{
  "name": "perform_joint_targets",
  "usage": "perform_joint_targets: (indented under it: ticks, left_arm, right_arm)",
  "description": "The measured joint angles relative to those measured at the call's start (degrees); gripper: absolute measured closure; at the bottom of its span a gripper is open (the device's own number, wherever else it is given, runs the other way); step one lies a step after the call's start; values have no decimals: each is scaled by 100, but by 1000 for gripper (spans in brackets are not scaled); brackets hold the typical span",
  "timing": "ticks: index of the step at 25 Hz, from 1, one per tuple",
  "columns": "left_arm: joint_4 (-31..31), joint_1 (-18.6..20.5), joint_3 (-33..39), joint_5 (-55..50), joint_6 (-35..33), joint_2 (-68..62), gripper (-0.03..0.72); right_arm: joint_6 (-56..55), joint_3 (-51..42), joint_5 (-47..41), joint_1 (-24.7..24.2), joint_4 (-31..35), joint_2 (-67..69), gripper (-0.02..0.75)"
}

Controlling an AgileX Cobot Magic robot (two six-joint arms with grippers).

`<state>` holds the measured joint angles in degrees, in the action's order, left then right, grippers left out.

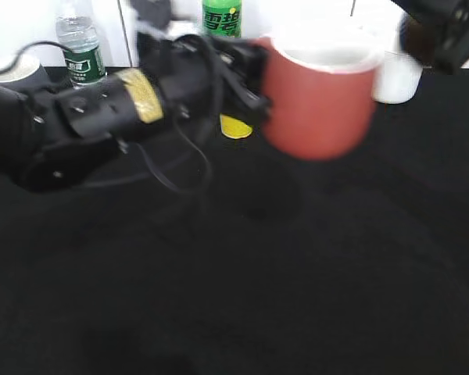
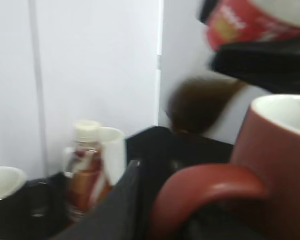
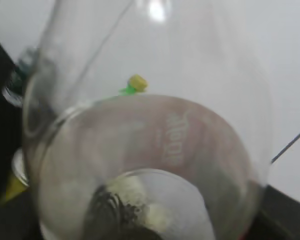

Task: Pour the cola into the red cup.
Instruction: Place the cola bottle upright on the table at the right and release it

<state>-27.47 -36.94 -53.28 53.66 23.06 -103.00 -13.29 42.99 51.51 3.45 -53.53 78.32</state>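
Note:
The red cup [image 1: 319, 101] is held up in the air above the black table, blurred by motion. My left gripper [image 1: 254, 87] is shut on its loop handle; in the left wrist view the handle [image 2: 205, 187] fills the foreground between the jaws and the cup's white rim [image 2: 282, 112] is at the right. The cola bottle [image 2: 250, 20] hangs tilted above the cup, with its red label and dark liquid showing. My right gripper [image 2: 270, 62] is shut on it. In the right wrist view the bottle's clear wall [image 3: 155, 145] fills the frame. In the exterior view part of the bottle shows at the upper right.
A green Sprite bottle [image 1: 221, 17], a water bottle [image 1: 80, 51], a small yellow cup [image 1: 236, 126] and a white mug [image 1: 397, 76] stand along the table's back. A Nescafe bottle [image 2: 85, 167] stands in front of a white mug [image 2: 114, 150].

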Motion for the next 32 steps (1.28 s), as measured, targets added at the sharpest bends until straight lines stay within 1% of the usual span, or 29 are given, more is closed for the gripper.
perform_joint_targets:
  ticks: [2,3,5,7,9,10,12,13,14,17,19,26,28,32]
  left_arm:
    - [-7,332,158,129,0,54,570]
    - [-7,551,290,143,0,121,570]
    - [1,1058,556,249,0,274,570]
    - [14,1573,753,471,0,288,570]
    - [1,2053,861,470,0,288,570]
    - [9,2256,861,483,-67,288,570]
    - [44,2478,861,553,-425,208,570]
    - [101,2509,861,602,-628,71,570]
    - [298,2516,861,673,-778,-98,570]
    - [1144,2532,861,1120,-1208,-768,570]
    - [1403,2532,760,1093,-1370,-1279,570]
    - [1575,2532,-409,1114,-1403,-2448,570]
    - [1592,2532,-531,1140,-1403,-2536,571]
    - [1606,2532,-536,1111,-1403,-2536,571]
  right_arm:
    - [-1648,0,-6,0,0,0,246]
    - [-2057,0,-6,0,0,0,246]
    - [-2273,0,-19,0,0,0,246]
    - [-2293,0,-49,0,60,0,246]
    - [-2300,0,-63,0,119,0,246]
    - [-2300,0,-63,0,127,0,246]
    - [-2300,0,-63,0,129,0,246]
    - [-2300,0,-63,0,129,0,246]
    - [-2300,0,-70,0,129,0,246]
    - [-2300,0,-70,0,129,0,246]
    - [-2300,0,-70,0,134,0,246]
    - [-2305,0,-70,0,134,0,246]
    - [-2305,0,-70,0,134,0,246]
    - [-2305,0,-70,0,134,0,246]
